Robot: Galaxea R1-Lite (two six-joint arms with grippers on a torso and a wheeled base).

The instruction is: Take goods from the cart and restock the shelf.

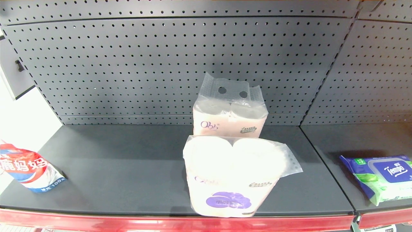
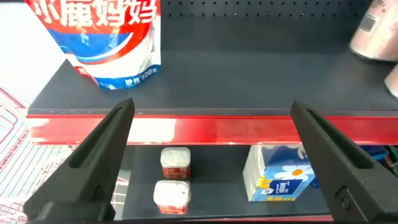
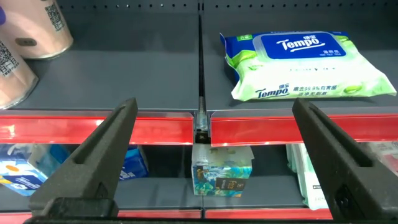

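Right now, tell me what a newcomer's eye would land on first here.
Two pale toilet roll packs stand mid-shelf, front pack at the red edge, rear pack by the pegboard. A red, white and blue bag sits at the shelf's left end; a blue-green wipes pack lies in the right bay.

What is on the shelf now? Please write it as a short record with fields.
shelf: dark, with a red front edge
front pack: paper rolls, upright, middle of the shelf at the front edge
rear pack: paper rolls, upright, behind the front pack
bag: red, white and blue, at the left end
wipes: lying flat in the right bay
left gripper: open, empty, in front of the shelf edge near the bag
right gripper: open, empty, in front of the edge near the wipes
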